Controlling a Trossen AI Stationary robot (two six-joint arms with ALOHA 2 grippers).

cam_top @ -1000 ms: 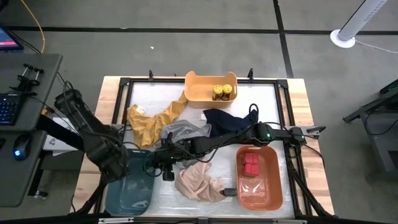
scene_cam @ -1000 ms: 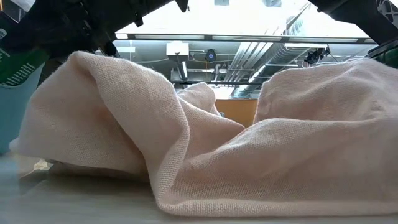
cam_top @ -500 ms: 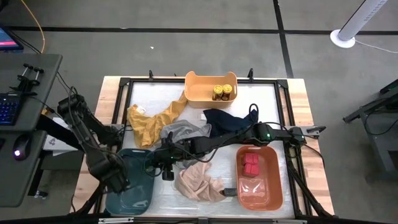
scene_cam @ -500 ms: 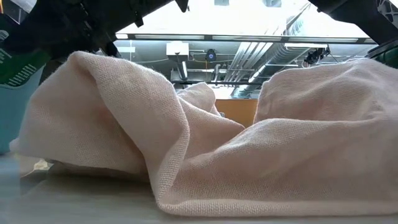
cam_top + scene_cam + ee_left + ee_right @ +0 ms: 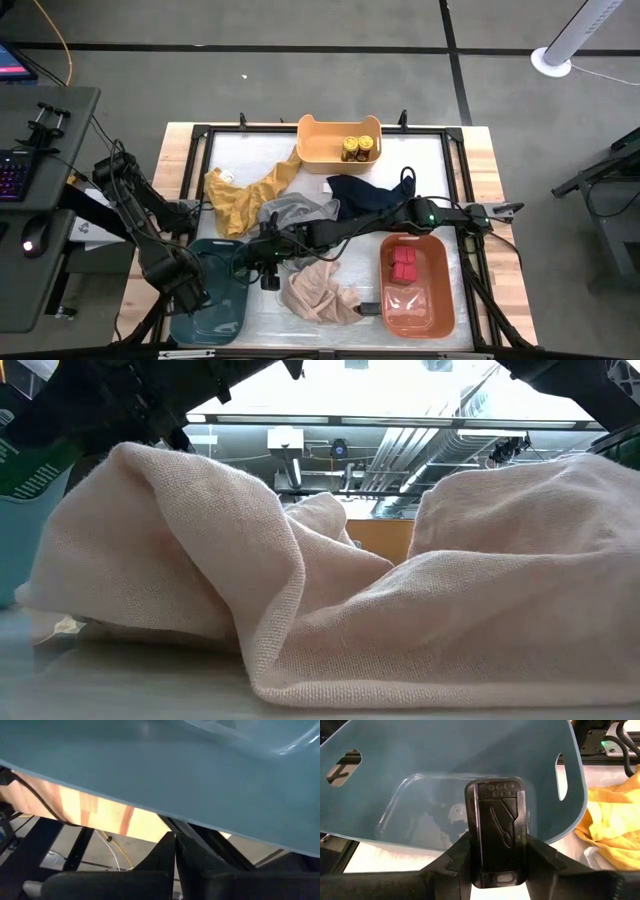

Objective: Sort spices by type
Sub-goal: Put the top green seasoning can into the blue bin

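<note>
R gripper clamped on flat black tin — long axis along fingers, blue bin dead ahead. L gripper shut, prob. idle at bin's edge.

place: you're in a lab or workshop | floor: bare grey concrete with tape lines | side desk: keyboard and mouse | overhead: exposed ceiling ducts | bench: framed wooden table
</note>
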